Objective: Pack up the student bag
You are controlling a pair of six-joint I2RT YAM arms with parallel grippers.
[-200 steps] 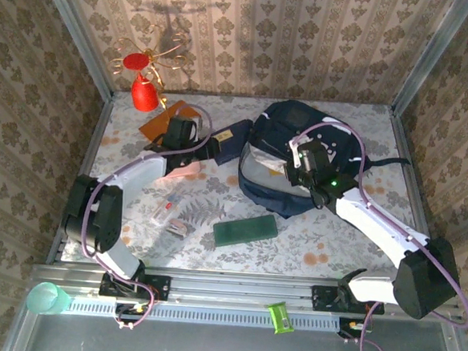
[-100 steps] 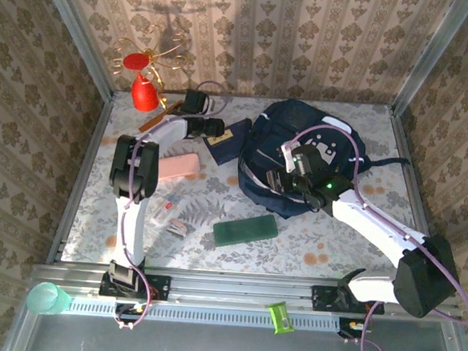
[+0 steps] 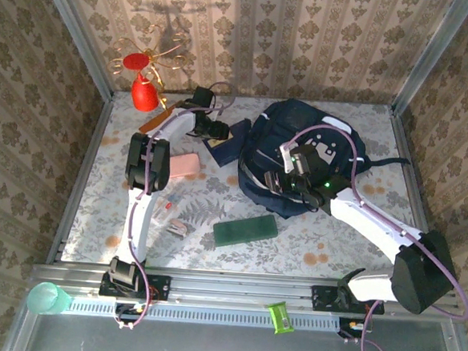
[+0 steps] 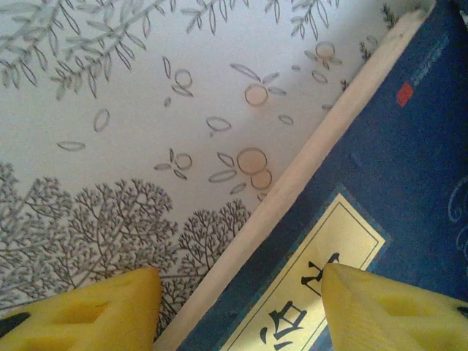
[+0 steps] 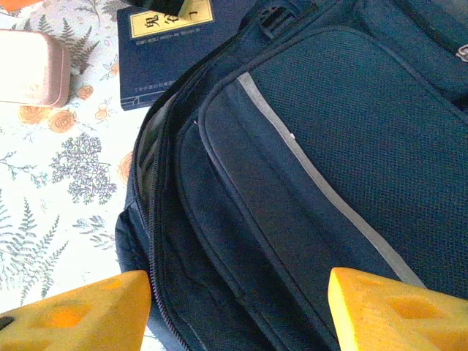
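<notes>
Student bag (image 3: 290, 119), a large dark navy fabric backpack, lies at 2 o'clock, with the right gripper (image 5: 238, 292) released above its near front. Farther, at 11 o'clock, the released left gripper (image 4: 241, 292) hangs astride the edge of a flat navy book (image 4: 395, 183). Fetching it seems the step in hand, and clenching comes next.

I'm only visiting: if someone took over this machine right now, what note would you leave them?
Left gripper: open, straddling the edge of the blue book, gripping nothing.
Right gripper: open and empty, above the front of the bag.
The bag lies at the far right of the table, with the book just left of it. The pink case and green case lie out on the table.
Done: nothing visibly packed.
Left: put the book and cases into the bag.
</notes>
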